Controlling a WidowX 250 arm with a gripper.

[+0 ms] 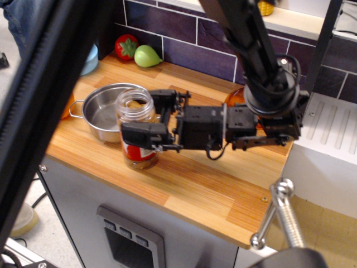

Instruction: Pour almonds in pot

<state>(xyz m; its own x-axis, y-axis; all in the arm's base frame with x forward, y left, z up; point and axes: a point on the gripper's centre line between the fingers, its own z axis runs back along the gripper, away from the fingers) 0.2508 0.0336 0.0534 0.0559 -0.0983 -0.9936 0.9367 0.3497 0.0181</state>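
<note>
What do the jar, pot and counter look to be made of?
Jar: clear plastic or glass, I cannot tell which; the almonds show through the wall under a red-and-white label. Pot: shiny metal, probably stainless steel, with bright reflections inside. Counter: striped wood-look planks, smooth; solid wood or laminate is unclear. The claw has its fingers on either side of the jar.

jar [136, 131]: label partly behind tool [149, 118] finger | light-blue bowl [89, 60]: mostly behind blurred black bar [39, 106]
</note>
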